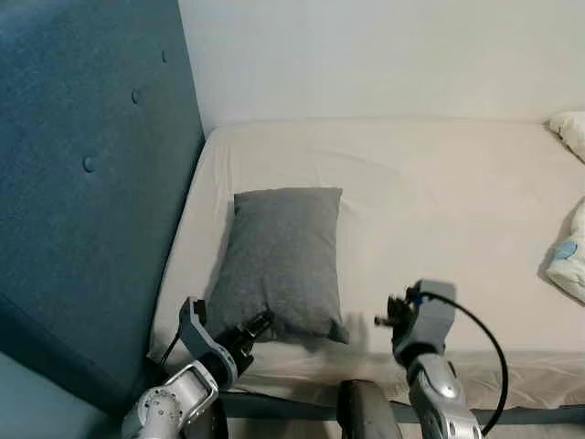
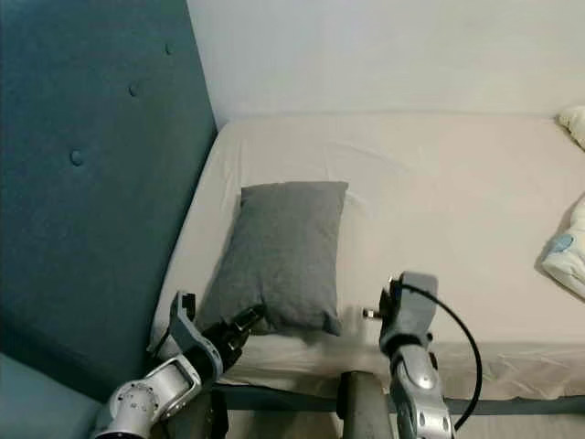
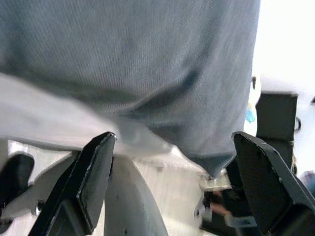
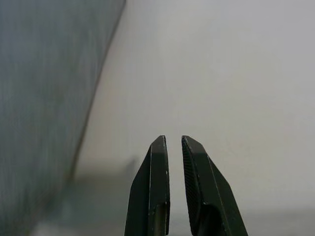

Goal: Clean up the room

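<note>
A grey pillow (image 1: 283, 256) lies on the cream bed (image 1: 439, 183), close to the teal headboard. My left gripper (image 1: 256, 326) is at the pillow's near corner by the bed's front edge. It stands open, and in the left wrist view the pillow (image 3: 128, 54) hangs just beyond its spread fingers (image 3: 98, 167), with nothing between them. My right gripper (image 1: 382, 320) hovers over the front edge of the mattress, to the right of the pillow. In the right wrist view it (image 4: 172, 140) is slightly open and holds nothing.
The tall padded headboard (image 1: 82, 183) rises along the left side. A white wall (image 1: 384, 55) stands behind the bed. Crumpled white bedding (image 1: 571, 261) lies at the bed's right edge, with another white piece (image 1: 571, 133) at the far right.
</note>
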Controlling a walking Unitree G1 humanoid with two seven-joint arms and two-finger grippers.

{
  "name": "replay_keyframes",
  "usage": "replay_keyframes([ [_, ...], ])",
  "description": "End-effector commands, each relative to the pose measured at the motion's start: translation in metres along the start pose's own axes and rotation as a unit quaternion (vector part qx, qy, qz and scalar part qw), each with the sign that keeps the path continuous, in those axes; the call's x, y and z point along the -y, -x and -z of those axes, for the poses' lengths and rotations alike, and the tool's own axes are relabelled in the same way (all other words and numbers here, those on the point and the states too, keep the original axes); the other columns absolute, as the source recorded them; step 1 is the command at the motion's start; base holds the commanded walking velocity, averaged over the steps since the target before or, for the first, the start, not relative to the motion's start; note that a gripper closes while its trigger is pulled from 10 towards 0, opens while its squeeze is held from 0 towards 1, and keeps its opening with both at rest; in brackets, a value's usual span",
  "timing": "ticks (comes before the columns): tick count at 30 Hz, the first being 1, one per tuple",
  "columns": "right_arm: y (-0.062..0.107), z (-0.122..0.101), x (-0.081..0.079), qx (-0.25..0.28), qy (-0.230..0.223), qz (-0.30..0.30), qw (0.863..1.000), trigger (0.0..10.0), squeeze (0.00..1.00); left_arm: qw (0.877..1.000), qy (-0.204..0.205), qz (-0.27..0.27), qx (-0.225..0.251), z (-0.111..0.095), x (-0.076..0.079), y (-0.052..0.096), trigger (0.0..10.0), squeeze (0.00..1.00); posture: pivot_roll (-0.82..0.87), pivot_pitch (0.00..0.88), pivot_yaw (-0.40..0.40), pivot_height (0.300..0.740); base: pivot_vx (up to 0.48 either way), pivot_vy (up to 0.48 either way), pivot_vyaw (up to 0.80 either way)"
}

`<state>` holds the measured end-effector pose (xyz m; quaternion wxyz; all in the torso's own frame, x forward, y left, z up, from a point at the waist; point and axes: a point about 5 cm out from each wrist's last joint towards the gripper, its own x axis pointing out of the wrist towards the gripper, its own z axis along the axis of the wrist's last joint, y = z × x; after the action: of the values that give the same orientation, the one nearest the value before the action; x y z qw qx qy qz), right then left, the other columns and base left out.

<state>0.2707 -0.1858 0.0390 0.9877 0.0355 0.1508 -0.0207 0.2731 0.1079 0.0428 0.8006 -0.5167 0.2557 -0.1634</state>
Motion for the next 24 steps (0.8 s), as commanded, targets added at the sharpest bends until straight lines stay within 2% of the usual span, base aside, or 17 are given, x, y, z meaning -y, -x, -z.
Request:
replay_keyframes([
  [1, 0.004, 0.016, -0.002, -0.036, 0.010, -0.003, 0.999, 10.0, 0.00, 0.999, 0.027, 0.004, -0.023, 0.026, 0.004, -0.007, 10.0, 1.00, -0.02, 0.204, -0.032, 0.585, 0.000, 0.000, 0.00],
  [4, 0.006, 0.022, -0.002, -0.041, 0.011, 0.004, 0.999, 10.0, 0.00, 0.999, 0.004, -0.014, -0.034, 0.031, 0.003, -0.011, 10.0, 1.00, -0.02, 0.205, -0.035, 0.585, 0.000, 0.000, 0.00],
  [8, 0.010, 0.022, -0.003, -0.027, 0.003, 0.017, 0.999, 10.0, 0.00, 0.997, -0.027, -0.069, -0.035, 0.036, -0.002, -0.020, 10.0, 1.00, -0.03, 0.205, -0.031, 0.585, 0.000, 0.000, 0.00],
  [9, 0.010, 0.022, -0.003, -0.027, 0.003, 0.017, 0.999, 10.0, 0.00, 0.997, -0.027, -0.069, -0.035, 0.036, -0.002, -0.020, 10.0, 1.00, -0.03, 0.205, -0.031, 0.585, 0.000, 0.000, 0.00],
  [10, 0.011, 0.019, -0.003, -0.020, -0.003, 0.019, 1.000, 10.0, 0.00, 0.995, -0.028, -0.091, -0.023, 0.035, -0.005, -0.024, 10.0, 1.00, -0.04, 0.203, -0.025, 0.585, 0.000, 0.000, 0.00],
  [15, 0.012, 0.015, -0.004, -0.015, -0.009, 0.018, 1.000, 10.0, 0.00, 0.996, -0.009, -0.090, 0.011, 0.029, -0.002, -0.031, 10.0, 1.00, -0.05, 0.203, -0.021, 0.585, 0.000, 0.000, 0.00],
  [18, 0.011, 0.016, -0.008, -0.016, -0.011, 0.010, 1.000, 10.0, 0.00, 0.998, 0.025, -0.040, 0.048, 0.019, 0.009, -0.034, 10.0, 1.00, -0.05, 0.207, -0.019, 0.585, 0.000, 0.000, 0.00],
  [19, 0.011, 0.016, -0.008, -0.016, -0.011, 0.010, 1.000, 10.0, 0.00, 0.998, 0.025, -0.040, 0.048, 0.019, 0.009, -0.034, 10.0, 1.00, -0.05, 0.207, -0.019, 0.585, 0.000, 0.000, 0.00],
  [20, 0.011, 0.017, -0.010, -0.020, -0.010, 0.003, 1.000, 10.0, 0.00, 0.998, 0.038, -0.012, 0.058, 0.015, 0.014, -0.035, 10.0, 1.00, -0.05, 0.207, -0.019, 0.585, 0.000, 0.000, 0.00],
  [21, 0.011, 0.017, -0.010, -0.020, -0.010, 0.003, 1.000, 10.0, 0.00, 0.998, 0.038, -0.012, 0.058, 0.015, 0.014, -0.035, 10.0, 1.00, -0.05, 0.207, -0.019, 0.585, 0.000, 0.000, 0.00],
  [23, 0.012, 0.022, -0.014, -0.032, -0.003, -0.010, 0.999, 10.0, 0.00, 0.996, 0.061, 0.041, 0.059, 0.010, 0.018, -0.030, 10.0, 1.00, -0.05, 0.209, -0.018, 0.585, 0.000, 0.000, 0.00],
  [24, 0.012, 0.022, -0.014, -0.032, -0.003, -0.010, 0.999, 10.0, 0.00, 0.996, 0.061, 0.041, 0.059, 0.010, 0.018, -0.030, 10.0, 1.00, -0.05, 0.209, -0.018, 0.585, 0.000, 0.000, 0.00],
])
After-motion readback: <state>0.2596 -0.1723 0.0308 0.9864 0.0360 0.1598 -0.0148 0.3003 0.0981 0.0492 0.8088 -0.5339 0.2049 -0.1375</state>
